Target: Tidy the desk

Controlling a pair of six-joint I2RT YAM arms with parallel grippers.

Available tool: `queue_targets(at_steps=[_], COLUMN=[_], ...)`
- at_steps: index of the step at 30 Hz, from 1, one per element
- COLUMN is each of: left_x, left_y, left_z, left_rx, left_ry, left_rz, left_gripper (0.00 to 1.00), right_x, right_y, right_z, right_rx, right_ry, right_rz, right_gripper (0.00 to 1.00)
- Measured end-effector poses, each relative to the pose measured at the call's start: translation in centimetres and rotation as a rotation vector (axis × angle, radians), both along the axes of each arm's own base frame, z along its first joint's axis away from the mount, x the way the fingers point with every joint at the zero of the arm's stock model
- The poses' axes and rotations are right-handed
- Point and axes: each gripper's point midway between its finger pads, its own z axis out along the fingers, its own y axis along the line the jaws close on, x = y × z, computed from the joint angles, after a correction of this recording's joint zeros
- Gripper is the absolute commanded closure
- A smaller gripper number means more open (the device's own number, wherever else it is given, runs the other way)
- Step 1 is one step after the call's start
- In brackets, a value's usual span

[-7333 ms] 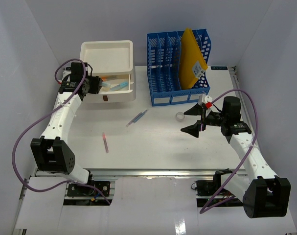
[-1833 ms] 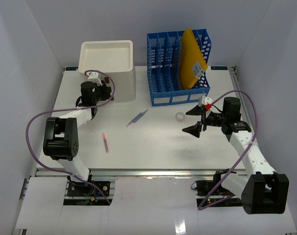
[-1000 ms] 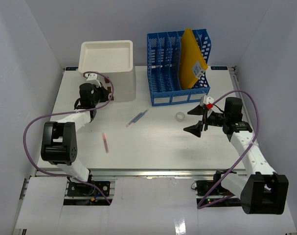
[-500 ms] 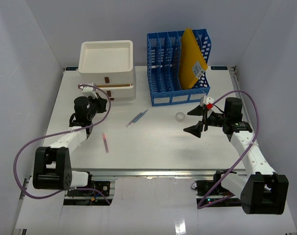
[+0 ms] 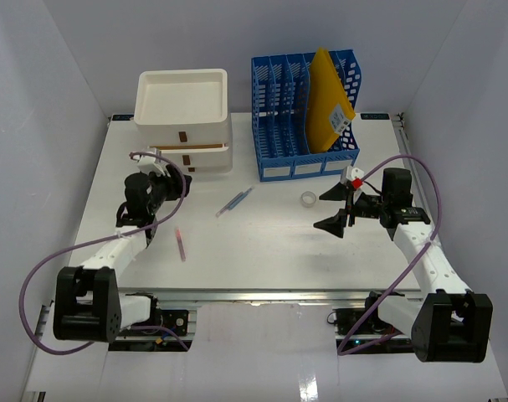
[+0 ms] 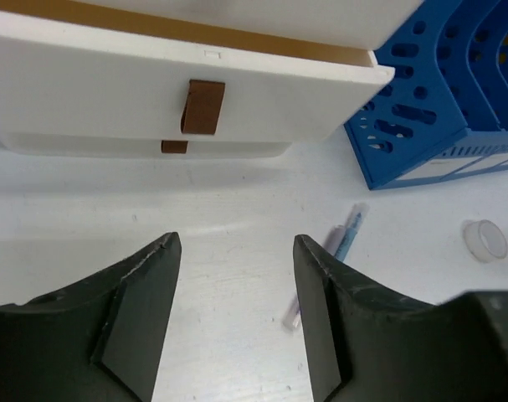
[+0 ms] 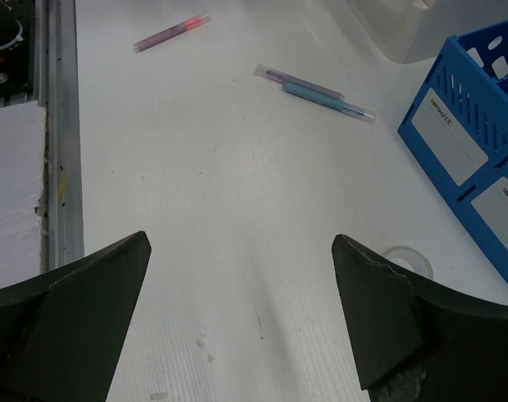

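The desk [image 5: 262, 251] is a white tabletop with a silver rail along its front edge. On it lie a blue and a purple pen [image 5: 234, 202] side by side, a red pen [image 5: 180, 244] and a small clear tape roll [image 5: 308, 198]. My left gripper [image 5: 173, 186] is open and empty, just in front of the white drawer box [image 5: 183, 117], one of whose drawers is still partly open. In the left wrist view the gripper [image 6: 235, 243] faces the brown drawer handles [image 6: 203, 106], with the pens [image 6: 341, 243] to its right. My right gripper [image 5: 333, 208] is open and empty beside the tape roll [image 7: 408, 258].
A blue file rack [image 5: 306, 117] holding a yellow envelope [image 5: 329, 100] stands at the back, right of the drawer box. The right wrist view shows the pens [image 7: 316, 90], the red pen [image 7: 171, 32] and the front rail [image 7: 57, 126]. White walls close in the desk.
The drawer that stood open with items in it is now mostly pushed in but still ajar. My left gripper has drawn back from the drawer box toward the near side. The right arm has barely moved.
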Motion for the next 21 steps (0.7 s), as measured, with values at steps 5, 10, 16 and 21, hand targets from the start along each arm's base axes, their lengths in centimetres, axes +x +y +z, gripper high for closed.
queue_targets(at_steps=[5, 10, 16, 21], left_x=[3.1, 6.3, 9.2, 9.6], left_y=[-0.5, -0.6, -0.1, 0.3], left_z=[-0.9, -1.8, -2.1, -2.7], left_rx=[0.015, 0.043, 0.078, 0.098], left_ry=[0.050, 0.082, 0.097, 0.114], left_rz=[-0.030, -0.035, -0.014, 0.009], left_gripper=[0.13, 0.19, 0.34, 0.54], right_x=[0.0, 0.1, 0.0, -0.1], right_y=[0.0, 0.0, 0.0, 0.0], right_z=[-0.3, -0.6, -1.0, -1.0], right_rx=[-0.003, -0.005, -0.006, -0.003], right_ry=[0.005, 0.016, 0.038, 0.046], right_rz=[0.002, 0.003, 0.004, 0.008], right_gripper=[0.04, 0.04, 0.04, 0.04])
